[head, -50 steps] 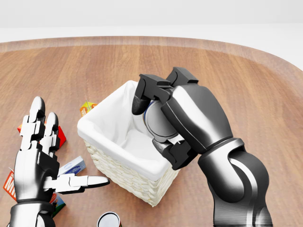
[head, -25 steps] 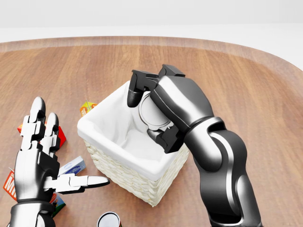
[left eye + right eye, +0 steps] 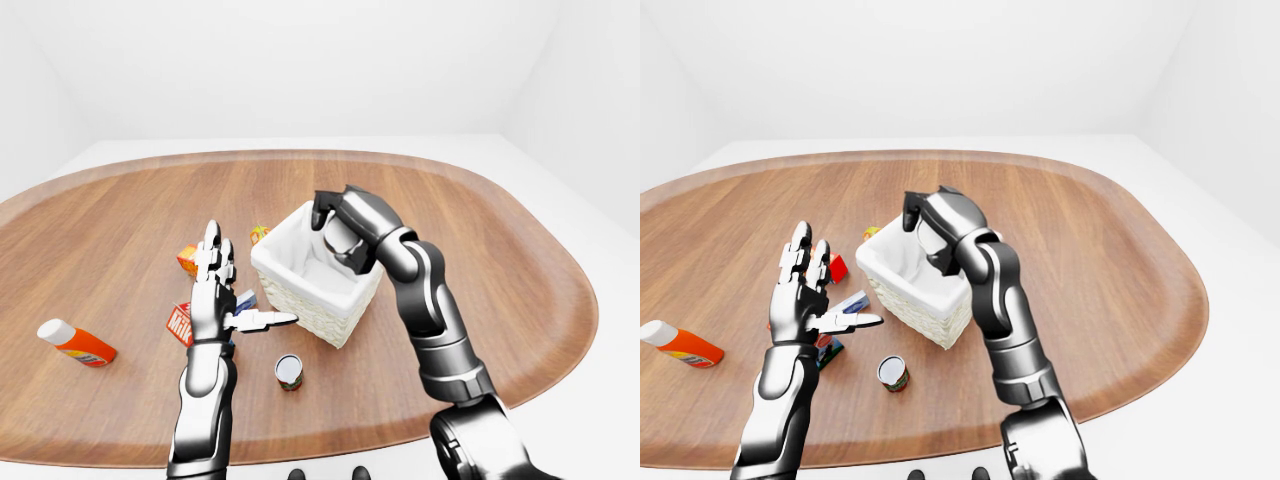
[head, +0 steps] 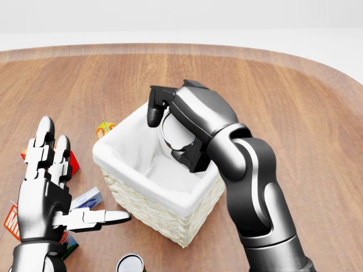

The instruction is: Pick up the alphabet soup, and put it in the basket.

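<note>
The alphabet soup can (image 4: 171, 130) shows its grey round end inside my right hand (image 4: 173, 140). The fingers are shut round it. The hand holds the can over the right part of the white-lined wicker basket (image 4: 122, 152), about level with its rim. The can's label is hidden by the fingers. My left hand (image 4: 71, 181) is open and empty, fingers spread, left of the basket above several small boxes. The basket also shows in the left-eye view (image 3: 300, 300).
A second can (image 3: 289, 371) stands upright below the basket. An orange bottle (image 3: 77, 342) lies at the far left. Small boxes lie left of the basket: an orange one (image 4: 104, 129), a red one (image 4: 73, 164) and a blue-white one (image 4: 86, 199). All stand on a wooden oval table (image 3: 500, 260).
My right hand has moved left and a little down with the can, from the basket's right rim to over its inside. The left hand has not moved.
</note>
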Motion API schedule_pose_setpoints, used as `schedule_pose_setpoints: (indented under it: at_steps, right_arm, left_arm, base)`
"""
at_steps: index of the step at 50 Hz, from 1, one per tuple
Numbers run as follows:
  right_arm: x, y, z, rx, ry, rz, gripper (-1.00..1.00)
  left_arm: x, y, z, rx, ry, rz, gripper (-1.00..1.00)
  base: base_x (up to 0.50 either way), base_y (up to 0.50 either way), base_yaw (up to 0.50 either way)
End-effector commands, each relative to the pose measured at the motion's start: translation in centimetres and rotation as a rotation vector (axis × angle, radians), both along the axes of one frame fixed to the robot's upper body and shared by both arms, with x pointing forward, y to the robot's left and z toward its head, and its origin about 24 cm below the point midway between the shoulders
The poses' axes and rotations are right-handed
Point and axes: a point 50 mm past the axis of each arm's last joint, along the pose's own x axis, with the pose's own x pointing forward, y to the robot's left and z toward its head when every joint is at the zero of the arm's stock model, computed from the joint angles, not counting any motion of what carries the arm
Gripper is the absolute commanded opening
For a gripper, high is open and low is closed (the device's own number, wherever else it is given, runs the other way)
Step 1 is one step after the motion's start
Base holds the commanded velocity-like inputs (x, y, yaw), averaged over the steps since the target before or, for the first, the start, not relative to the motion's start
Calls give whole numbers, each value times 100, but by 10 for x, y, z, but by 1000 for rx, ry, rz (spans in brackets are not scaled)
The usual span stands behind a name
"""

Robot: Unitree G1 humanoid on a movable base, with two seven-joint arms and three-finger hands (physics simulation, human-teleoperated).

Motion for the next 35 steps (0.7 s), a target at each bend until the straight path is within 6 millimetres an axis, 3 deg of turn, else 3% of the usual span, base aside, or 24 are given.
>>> schedule_pose_setpoints:
  at_steps: [1,35]
  right_arm:
    - [14,6,-1,14,14,-11,-100]
    - [33,10,-31,103,146,-28,-100]
  left_arm:
    - [0,0,0,-1,0,-1,100]
    - [1,0,-1,-3,3,-4,100]
  base:
    - [0,0,0]
    - [0,0,0]
